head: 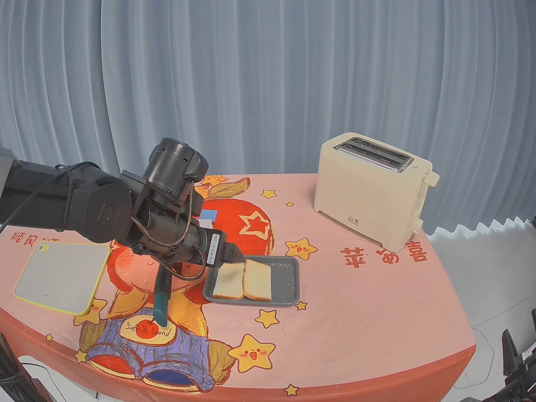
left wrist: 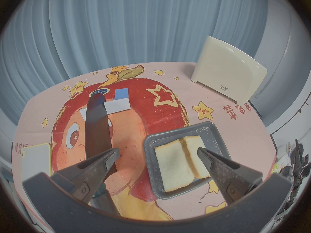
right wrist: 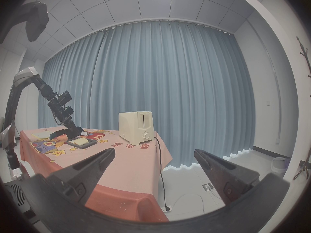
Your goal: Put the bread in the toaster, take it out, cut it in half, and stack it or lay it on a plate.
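Observation:
Two slices of white bread lie side by side, overlapping a little, in a shallow grey tray near the middle of the table. My left gripper hangs open just above them, its fingers straddling the tray's left edge with nothing held. The cream toaster stands at the back right, both slots empty. A knife with a teal handle lies left of the tray, its dark blade pointing away. My right gripper is open and empty, low and off the table's right side.
A pale cutting board with a yellow rim lies at the table's left. Small white and blue cards sit behind the knife. The toaster's cord drops off the table's right edge. A pink printed cloth covers the table.

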Tool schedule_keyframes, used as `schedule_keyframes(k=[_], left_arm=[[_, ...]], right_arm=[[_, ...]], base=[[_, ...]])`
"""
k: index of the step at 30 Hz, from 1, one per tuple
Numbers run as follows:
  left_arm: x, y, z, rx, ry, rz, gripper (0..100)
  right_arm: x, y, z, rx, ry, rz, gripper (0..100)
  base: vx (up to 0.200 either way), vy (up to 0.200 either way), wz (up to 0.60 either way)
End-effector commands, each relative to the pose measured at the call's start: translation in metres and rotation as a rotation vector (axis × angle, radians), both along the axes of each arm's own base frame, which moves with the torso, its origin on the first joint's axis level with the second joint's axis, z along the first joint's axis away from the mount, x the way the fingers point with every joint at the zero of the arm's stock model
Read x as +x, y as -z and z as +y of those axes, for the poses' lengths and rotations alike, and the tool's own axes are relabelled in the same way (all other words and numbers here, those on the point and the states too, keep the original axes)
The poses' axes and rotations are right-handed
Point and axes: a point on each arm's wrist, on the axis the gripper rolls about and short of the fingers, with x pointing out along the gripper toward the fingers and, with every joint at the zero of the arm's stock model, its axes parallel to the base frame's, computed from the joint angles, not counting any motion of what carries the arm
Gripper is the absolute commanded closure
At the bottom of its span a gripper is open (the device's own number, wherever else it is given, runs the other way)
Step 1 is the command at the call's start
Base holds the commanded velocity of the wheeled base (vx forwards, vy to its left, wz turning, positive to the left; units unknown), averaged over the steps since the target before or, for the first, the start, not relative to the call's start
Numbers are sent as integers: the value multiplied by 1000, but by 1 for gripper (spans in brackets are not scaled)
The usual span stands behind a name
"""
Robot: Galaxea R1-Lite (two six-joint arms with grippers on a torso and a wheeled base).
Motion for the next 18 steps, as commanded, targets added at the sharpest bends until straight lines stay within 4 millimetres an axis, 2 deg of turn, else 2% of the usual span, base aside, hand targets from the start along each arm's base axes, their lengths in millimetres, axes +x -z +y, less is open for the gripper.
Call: schedule_keyframes(k=[1,9,18], left_arm=[[-7,1,-3,8,13,-3,0],[-25,-13,-3,-8,38,-38,0],[-25,-18,-1,36,-25,-106,0]], right_arm=[[0,5,0,0,-1,1,0],[0,5,0,0,-1,1,0],[0,5,0,0,-1,1,0]], base=[[0,0,0],[0,0,0],[0,0,0]])
